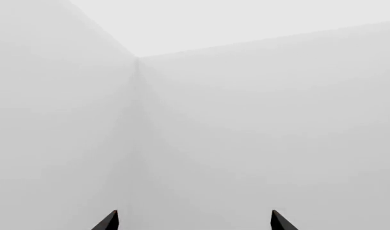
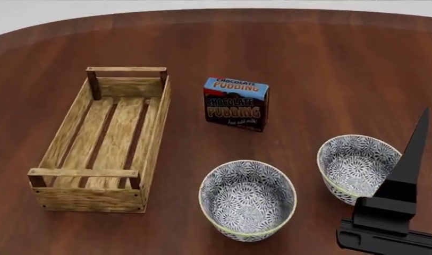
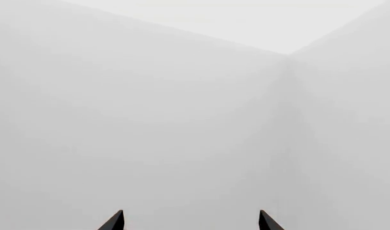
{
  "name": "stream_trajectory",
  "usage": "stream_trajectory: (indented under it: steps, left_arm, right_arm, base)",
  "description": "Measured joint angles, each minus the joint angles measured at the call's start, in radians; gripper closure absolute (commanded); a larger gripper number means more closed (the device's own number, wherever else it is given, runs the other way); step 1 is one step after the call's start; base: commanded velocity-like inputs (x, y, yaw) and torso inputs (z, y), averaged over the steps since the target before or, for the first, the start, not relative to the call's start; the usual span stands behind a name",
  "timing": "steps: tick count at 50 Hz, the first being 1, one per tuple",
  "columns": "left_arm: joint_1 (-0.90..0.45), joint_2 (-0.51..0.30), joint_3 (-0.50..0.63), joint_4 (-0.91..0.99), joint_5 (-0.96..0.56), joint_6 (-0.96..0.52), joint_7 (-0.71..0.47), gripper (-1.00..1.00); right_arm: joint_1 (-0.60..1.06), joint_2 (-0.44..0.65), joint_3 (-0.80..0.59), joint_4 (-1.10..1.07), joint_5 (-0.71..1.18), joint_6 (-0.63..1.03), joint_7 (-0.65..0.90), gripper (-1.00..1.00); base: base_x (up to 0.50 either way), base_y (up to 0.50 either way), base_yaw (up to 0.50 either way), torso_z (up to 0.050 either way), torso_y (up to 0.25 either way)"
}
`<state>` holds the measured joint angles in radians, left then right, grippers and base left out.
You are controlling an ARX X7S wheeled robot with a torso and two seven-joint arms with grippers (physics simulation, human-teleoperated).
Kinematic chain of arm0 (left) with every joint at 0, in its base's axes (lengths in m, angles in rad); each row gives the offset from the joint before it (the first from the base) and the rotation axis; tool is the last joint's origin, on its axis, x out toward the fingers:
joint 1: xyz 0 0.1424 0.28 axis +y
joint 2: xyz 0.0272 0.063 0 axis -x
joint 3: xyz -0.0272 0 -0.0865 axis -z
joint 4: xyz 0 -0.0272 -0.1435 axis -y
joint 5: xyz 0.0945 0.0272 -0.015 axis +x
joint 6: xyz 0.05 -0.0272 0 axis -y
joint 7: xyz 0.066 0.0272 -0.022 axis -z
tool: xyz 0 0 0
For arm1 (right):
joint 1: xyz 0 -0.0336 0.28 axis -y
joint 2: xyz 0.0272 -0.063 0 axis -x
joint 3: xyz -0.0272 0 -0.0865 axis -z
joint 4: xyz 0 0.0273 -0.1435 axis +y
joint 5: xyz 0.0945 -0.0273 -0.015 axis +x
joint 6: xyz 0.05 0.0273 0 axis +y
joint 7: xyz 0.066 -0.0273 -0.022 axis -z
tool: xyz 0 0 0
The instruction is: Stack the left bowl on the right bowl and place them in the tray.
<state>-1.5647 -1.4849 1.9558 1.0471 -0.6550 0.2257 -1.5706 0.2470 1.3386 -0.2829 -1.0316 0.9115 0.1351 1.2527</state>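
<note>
**Both bowls untouched, arms raised clear**

Nearest you, low at the right of the head view, the black right gripper (image 2: 414, 154) points up and away from the table; its wrist camera sees only pale walls, with two dark fingertips (image 3: 116, 221) spread apart and nothing between them. The left gripper (image 1: 193, 221) does not show in the head view, but its own camera gives the same picture: tips apart, empty, aimed at a wall corner.

The left bowl (image 2: 247, 200), a deep round one with a blue-grey floral print and a pale yellow rim, sits on the dark wooden table (image 2: 329, 64), just beside the right bowl (image 2: 357, 167) of the same pattern, not touching. They look like glazed ceramic, so expect them to be rigid, smooth, probably slippery and chippable. Pinch the rim wall, one finger inside and one outside, and lower gently when nesting.

The long light-wood slatted tray (image 2: 155, 133) lies to the left, with a blue-and-brown chocolate pudding box (image 2: 236, 104) between it and the bowls' far side.
</note>
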Motion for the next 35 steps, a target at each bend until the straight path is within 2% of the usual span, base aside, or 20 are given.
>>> stream_trajectory:
  steps: [13,35]
  left_arm:
    - [-0.041,-0.005,0.052,0.000,0.010,0.006,0.000,-1.00]
    - [-0.037,-0.006,0.054,0.000,0.016,-0.016,0.000,-1.00]
  right_arm:
    - [0.014,0.002,-0.019,0.002,-0.005,0.001,0.000,-1.00]
    - [0.000,0.006,-0.038,0.014,-0.029,-0.026,-0.001,-1.00]
  base:
    - [0.36,0.26,0.00,0.000,0.001]
    - [0.43,0.25,0.00,0.000,0.001]
